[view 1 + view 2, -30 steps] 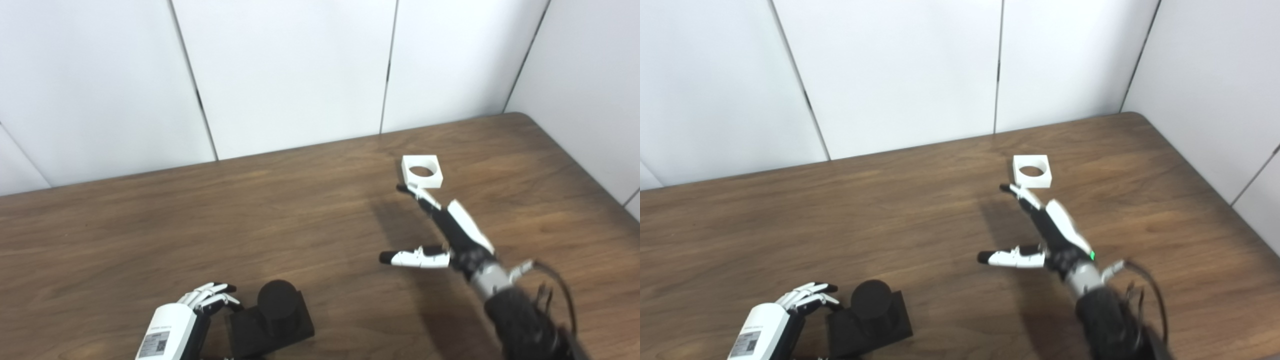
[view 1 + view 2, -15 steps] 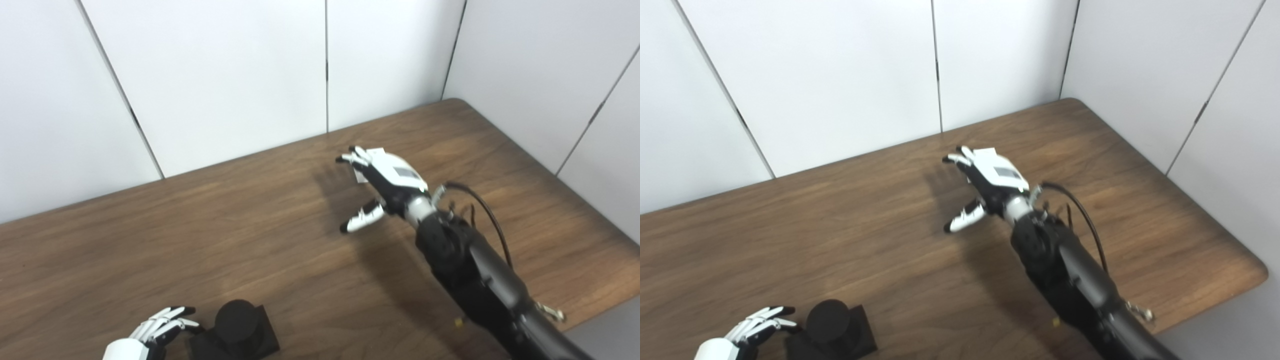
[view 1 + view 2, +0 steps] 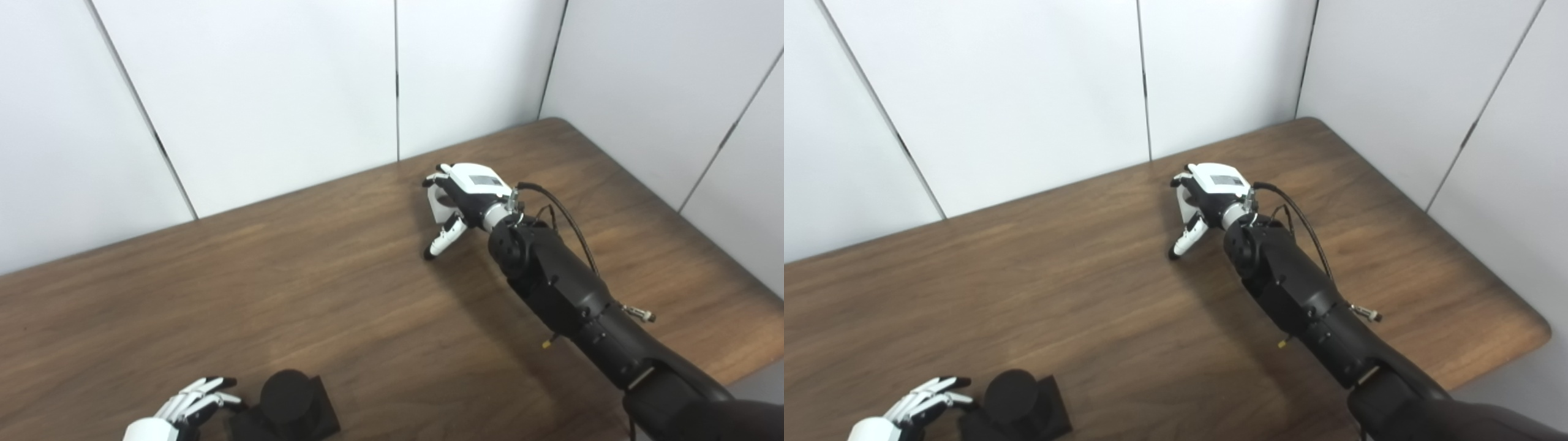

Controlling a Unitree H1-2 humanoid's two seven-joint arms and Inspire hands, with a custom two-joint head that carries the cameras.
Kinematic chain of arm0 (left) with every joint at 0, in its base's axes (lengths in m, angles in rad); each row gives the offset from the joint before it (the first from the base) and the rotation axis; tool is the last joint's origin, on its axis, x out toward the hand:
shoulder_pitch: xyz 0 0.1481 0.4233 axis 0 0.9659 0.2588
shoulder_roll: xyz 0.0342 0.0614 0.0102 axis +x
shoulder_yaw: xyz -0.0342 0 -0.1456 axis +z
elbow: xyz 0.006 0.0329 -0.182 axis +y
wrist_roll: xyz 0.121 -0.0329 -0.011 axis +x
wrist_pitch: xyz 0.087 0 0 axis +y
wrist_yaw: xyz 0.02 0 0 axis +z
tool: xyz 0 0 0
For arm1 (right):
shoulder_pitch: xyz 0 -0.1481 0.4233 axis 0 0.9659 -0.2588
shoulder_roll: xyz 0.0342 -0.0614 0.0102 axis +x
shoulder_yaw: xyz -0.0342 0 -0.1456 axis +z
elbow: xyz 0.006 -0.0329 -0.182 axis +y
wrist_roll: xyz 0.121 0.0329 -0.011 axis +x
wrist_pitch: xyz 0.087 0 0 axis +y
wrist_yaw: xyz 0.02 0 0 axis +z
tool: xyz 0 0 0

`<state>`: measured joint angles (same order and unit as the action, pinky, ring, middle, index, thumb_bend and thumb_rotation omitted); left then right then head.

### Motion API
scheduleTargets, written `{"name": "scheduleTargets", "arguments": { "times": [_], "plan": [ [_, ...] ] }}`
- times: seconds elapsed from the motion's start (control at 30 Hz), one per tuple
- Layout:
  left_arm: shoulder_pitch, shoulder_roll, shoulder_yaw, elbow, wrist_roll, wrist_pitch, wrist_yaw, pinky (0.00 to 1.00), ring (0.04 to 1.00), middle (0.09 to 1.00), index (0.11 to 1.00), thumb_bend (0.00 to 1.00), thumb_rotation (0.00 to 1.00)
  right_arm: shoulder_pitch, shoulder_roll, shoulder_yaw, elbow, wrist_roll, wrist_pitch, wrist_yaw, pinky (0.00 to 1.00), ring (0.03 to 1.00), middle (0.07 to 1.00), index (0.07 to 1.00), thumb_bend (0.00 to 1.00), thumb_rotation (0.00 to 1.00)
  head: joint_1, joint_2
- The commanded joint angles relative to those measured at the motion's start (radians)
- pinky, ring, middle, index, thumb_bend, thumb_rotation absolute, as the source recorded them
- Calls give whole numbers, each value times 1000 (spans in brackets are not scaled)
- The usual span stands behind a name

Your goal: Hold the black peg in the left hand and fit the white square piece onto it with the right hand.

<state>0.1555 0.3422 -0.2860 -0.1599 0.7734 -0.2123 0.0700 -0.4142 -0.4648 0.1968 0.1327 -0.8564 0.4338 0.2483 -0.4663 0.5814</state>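
Note:
The black peg (image 3: pixel 285 392) stands upright on its black square base (image 3: pixel 318 413) at the table's near left edge. My left hand (image 3: pixel 184 410) is right beside the base on its left. Its fingers are together and part shut on the base's left side, and it holds the base. The white square piece (image 3: pixel 436 207) lies far across the table and is mostly covered by my right hand (image 3: pixel 468 193). That hand's fingers (image 3: pixel 432 180) reach over the piece's far side. Its thumb (image 3: pixel 441 239) sticks out toward me, apart from the piece. The piece still rests on the table.
The brown wooden table (image 3: pixel 306 294) has its right edge and rounded near right corner (image 3: pixel 1534 327) in view. White wall panels (image 3: pixel 275 79) stand close behind the table and along its right side. A cable (image 3: pixel 569 214) loops off my right wrist.
The camera has swung to the right. My right hand has reached forward over the white square piece and lowered its open fingers over it. My left hand stays beside the peg base.

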Motion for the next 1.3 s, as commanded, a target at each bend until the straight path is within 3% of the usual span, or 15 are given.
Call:
{"name": "scheduleTargets", "arguments": {
  "times": [0.0,0.13,0.43,0.9,1.27],
  "plan": [
    [43,31,-2,47,23,43,-55,721,820,781,487,516,43,-62,-33,-4,19,-9,-22,-44,1000,1000,970,844,870,250,-1,0],
    [45,29,-2,45,26,43,-50,711,814,778,487,516,43,-90,-39,-4,68,-2,-44,-76,1000,1000,963,841,886,245,3,1],
    [48,24,-5,35,33,53,-56,718,817,778,487,516,43,-110,-60,-8,57,8,-39,-77,1000,1000,962,857,873,244,15,2],
    [49,17,-2,31,30,46,-44,727,822,774,487,516,42,-140,-116,14,69,-6,0,1,961,984,937,788,841,233,27,6],
    [53,14,3,21,32,52,-44,718,819,775,487,516,42,-153,-135,62,78,-28,25,67,944,971,916,758,843,262,34,9]
  ]
}}
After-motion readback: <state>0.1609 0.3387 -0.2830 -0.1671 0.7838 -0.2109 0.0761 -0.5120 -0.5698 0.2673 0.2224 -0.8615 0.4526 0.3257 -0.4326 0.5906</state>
